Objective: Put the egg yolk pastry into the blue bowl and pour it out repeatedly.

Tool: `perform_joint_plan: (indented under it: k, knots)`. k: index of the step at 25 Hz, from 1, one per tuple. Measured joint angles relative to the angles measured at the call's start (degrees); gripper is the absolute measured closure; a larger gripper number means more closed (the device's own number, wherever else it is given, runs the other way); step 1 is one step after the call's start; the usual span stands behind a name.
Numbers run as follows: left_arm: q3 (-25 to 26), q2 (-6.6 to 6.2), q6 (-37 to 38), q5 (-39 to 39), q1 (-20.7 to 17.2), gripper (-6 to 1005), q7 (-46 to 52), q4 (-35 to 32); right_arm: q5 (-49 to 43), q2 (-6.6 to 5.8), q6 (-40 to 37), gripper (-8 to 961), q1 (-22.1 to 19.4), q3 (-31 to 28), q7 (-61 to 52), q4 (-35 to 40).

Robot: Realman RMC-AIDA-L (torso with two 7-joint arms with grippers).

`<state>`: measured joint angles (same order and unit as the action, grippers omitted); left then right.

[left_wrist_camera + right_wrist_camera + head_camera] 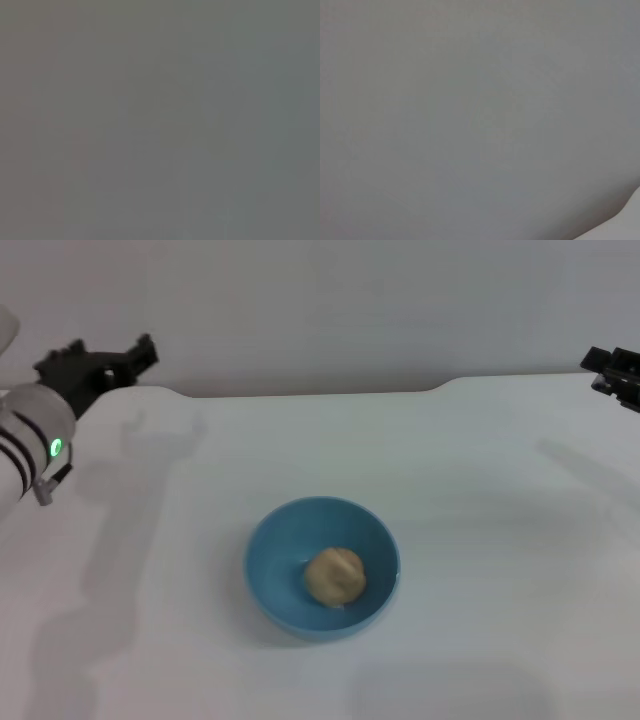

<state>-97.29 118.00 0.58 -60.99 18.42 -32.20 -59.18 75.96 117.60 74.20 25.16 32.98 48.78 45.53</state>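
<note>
**Pastry in bowl; pour-out not yet under way**

The egg yolk pastry (335,575) lies inside the blue bowl (275,545), resting on the bowl's floor toward the side nearer my right arm. The bowl stands upright on the white table (480,490), roughly at the middle of the work area. By this evidence the placing step is complete for the present cycle.

My left gripper (115,358) is raised at the far left corner of the table, well apart from the bowl, and holds nothing; its black fingers look wide apart. My right gripper (615,370) shows only partly at the far right edge of the head view, also well apart from the bowl; I cannot tell whether its fingers are apart or together. Both wrist views show only a plain grey surface, with no task item in them.

Assessment: neither gripper is in contact with bowl or pastry. What remains is to take hold of the bowl, tip it until the pastry comes out onto the table, then return the pastry and repeat. The number of cycles already completed cannot be established from this evidence.
</note>
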Motion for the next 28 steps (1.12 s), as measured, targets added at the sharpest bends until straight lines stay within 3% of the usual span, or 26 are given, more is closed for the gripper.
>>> perform_joint_plan:
  k: [5,7,11,21,24,28]
  knots:
    - [-12.70,-0.02,25.23,1.98,-2.03,132,0.31,5.65,-0.94,0.07,-3.38,524,-0.25,0.33,0.37,0.33]
    - [-19.82,0.15,38.23,5.12,-0.87,132,0.48,12.17,-2.87,0.43,-5.92,524,-0.39,0.65,0.95,1.24]
    - [-30.08,0.40,54.46,7.75,2.02,132,0.92,22.42,-6.31,0.94,-11.46,524,-0.38,3.61,3.66,2.16]
    - [-31.43,0.33,56.65,7.62,2.18,133,12.31,28.90,-6.31,1.47,-30.63,524,-0.83,18.10,9.33,3.21]
    - [-31.47,0.39,56.71,7.65,1.83,134,13.25,29.37,-6.48,1.56,-39.44,524,-2.23,27.58,10.92,6.06]
    - [-31.49,0.47,56.70,7.66,1.69,134,13.33,29.78,-6.73,1.66,-56.71,524,-4.86,44.22,11.49,9.91]
